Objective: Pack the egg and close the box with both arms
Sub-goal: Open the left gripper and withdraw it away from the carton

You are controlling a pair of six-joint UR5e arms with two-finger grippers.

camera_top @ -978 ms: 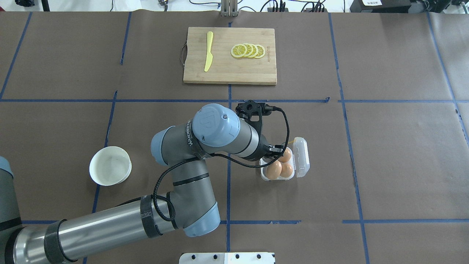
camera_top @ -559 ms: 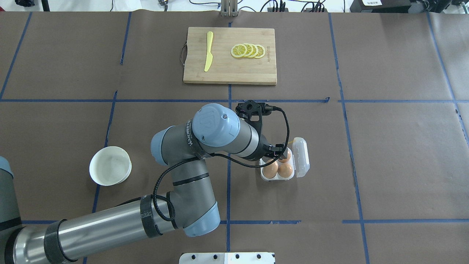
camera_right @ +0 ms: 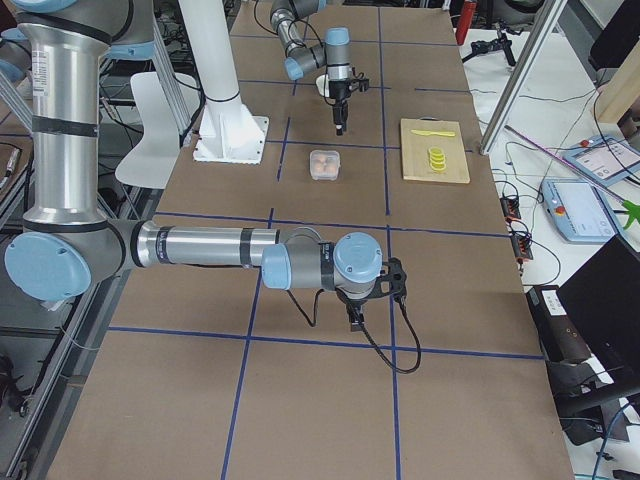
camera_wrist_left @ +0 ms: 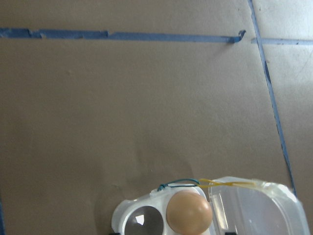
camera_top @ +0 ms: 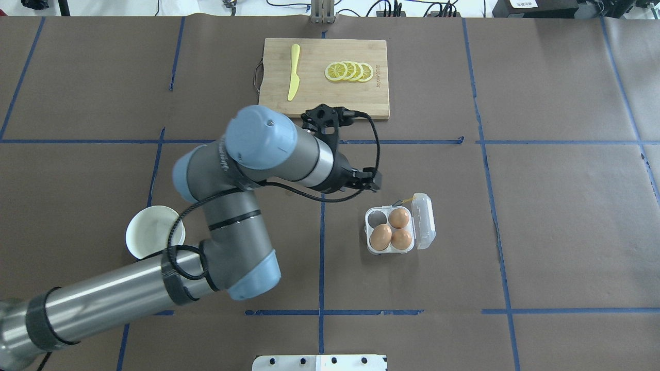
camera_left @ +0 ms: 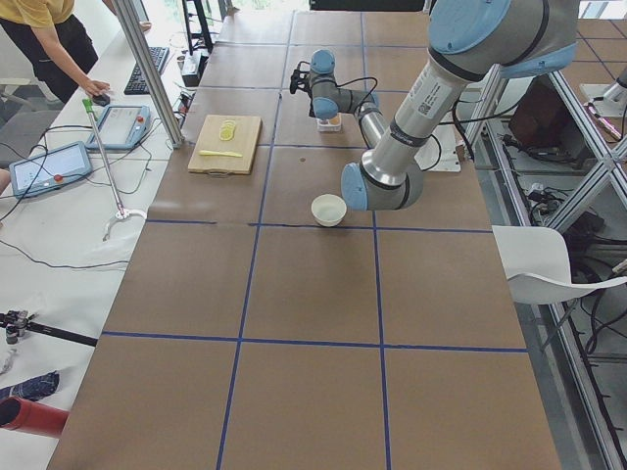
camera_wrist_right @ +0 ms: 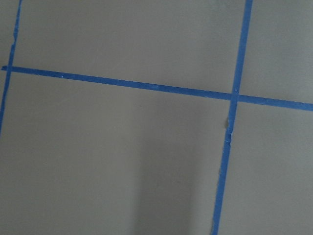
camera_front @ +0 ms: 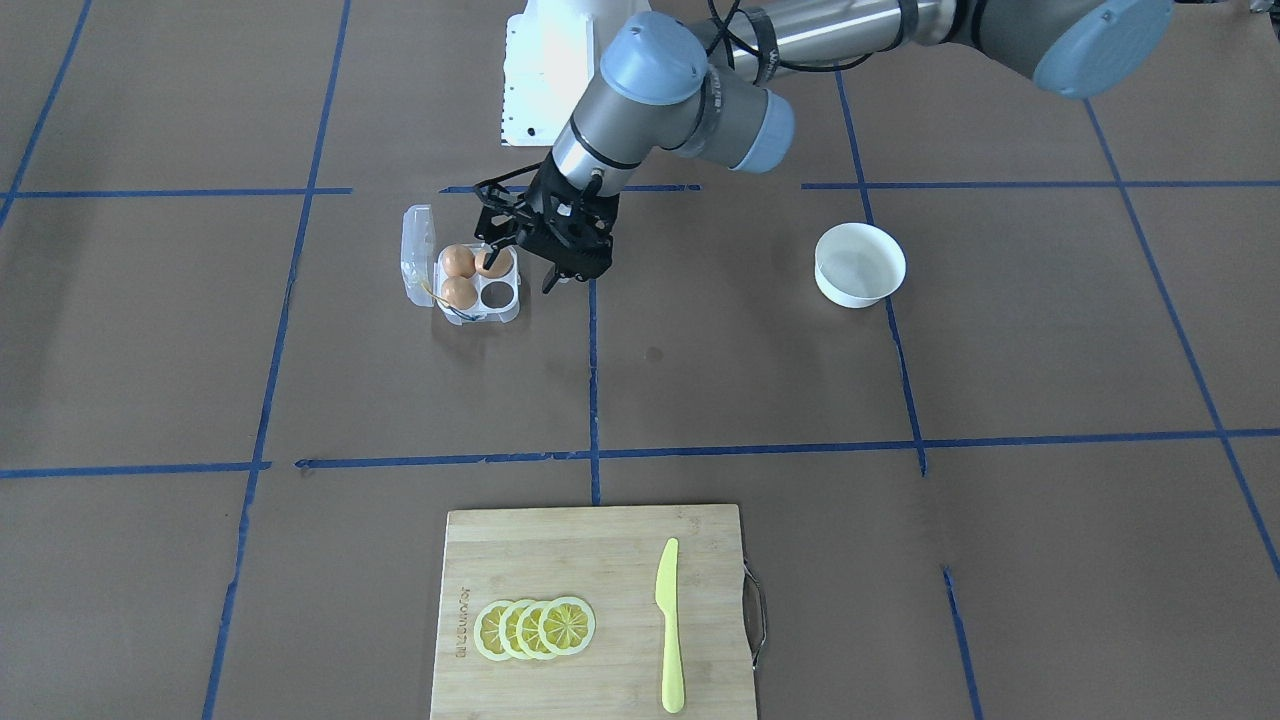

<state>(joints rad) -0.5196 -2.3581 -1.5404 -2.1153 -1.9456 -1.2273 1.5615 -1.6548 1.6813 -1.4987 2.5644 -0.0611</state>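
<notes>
The clear box (camera_top: pixel 390 251) sits open on the table, its lid (camera_top: pixel 425 220) standing at its right edge. Three eggs fill three cells (camera_top: pixel 398 218) (camera_top: pixel 381 237) (camera_top: pixel 401 239); the far-left cell (camera_top: pixel 377 217) is empty. My left gripper (camera_front: pixel 520 272) is open and empty, raised above the table to the far-left of the box. The left wrist view shows the box's far edge (camera_wrist_left: pixel 122 215), one egg (camera_wrist_left: pixel 189 213) and the yellow-blue wire (camera_wrist_left: pixel 215 182). My right gripper (camera_right: pixel 355 318) shows only in the exterior right view, far from the box; I cannot tell its state.
A white bowl (camera_top: pixel 149 232) stands left, partly under my left arm. A cutting board (camera_top: pixel 324 98) with a yellow knife (camera_top: pixel 293 72) and lemon slices (camera_top: pixel 349 71) lies at the far centre. The white pedestal (camera_front: pixel 545 60) is at the robot's side.
My left arm has lifted and swung away from over the box toward the far left. The box's empty far-left cell now shows. The three eggs stay in their cells.
</notes>
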